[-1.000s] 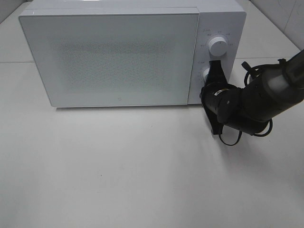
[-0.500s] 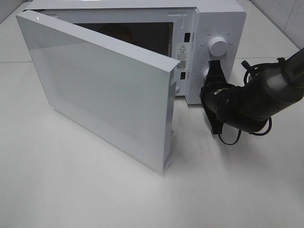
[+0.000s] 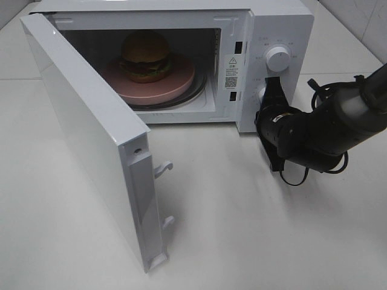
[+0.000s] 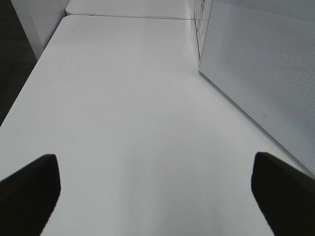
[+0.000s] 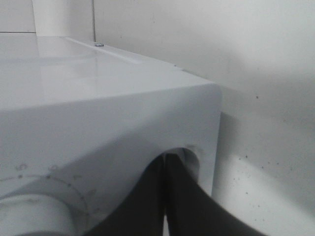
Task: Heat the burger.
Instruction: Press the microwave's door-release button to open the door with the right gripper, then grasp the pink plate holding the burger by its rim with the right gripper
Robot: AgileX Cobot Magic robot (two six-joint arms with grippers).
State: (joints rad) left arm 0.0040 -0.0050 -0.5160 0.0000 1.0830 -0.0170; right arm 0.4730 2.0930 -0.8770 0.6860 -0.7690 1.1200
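The burger (image 3: 145,55) sits on a round pink plate (image 3: 181,84) inside the white microwave (image 3: 284,24), whose door (image 3: 84,139) stands swung wide open to the left. My right gripper (image 3: 271,90) is shut, its tips pressed against the lower part of the control panel, below the upper knob (image 3: 277,58). In the right wrist view the shut gripper (image 5: 165,162) touches a round recess in the panel. My left gripper (image 4: 156,189) is open over bare table, with the outer face of the door (image 4: 266,64) beside it. The left arm is out of the exterior view.
The white table (image 3: 254,229) runs in front of and to the right of the microwave. The open door juts far out over the front left of the table. Black cables (image 3: 320,87) trail behind my right arm.
The microwave door has swung from shut to wide open, uncovering the burger on its plate. My right gripper has stayed at the control panel.
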